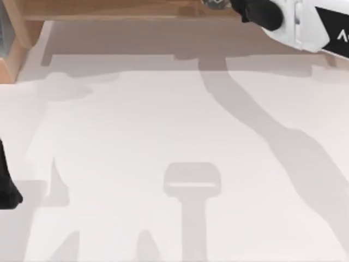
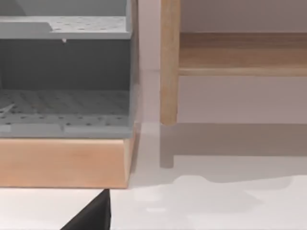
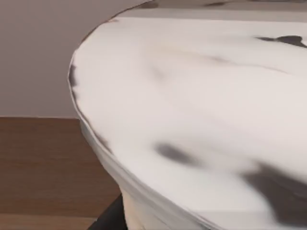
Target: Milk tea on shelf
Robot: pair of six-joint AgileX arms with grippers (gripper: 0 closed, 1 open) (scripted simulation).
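White table [image 1: 163,125], bare under crossing shadows. Wooden shelf [image 1: 125,10] along far edge; right arm [image 1: 305,24] reaching over it at far right, right gripper's finger state not discernible. Milk tea's white lid [image 3: 192,105] pressed close against right wrist camera, shelf board [image 3: 43,163] beneath. Left arm [image 1: 6,188] parked at left edge, grip likewise unreadable. Grey perforated rack [image 2: 62,96] on wooden base beside shelf side panel [image 2: 169,62].

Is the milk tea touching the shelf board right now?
Cannot tell. The right wrist view has the white lid of the milk tea close up over the shelf, but the cup's base is hidden.
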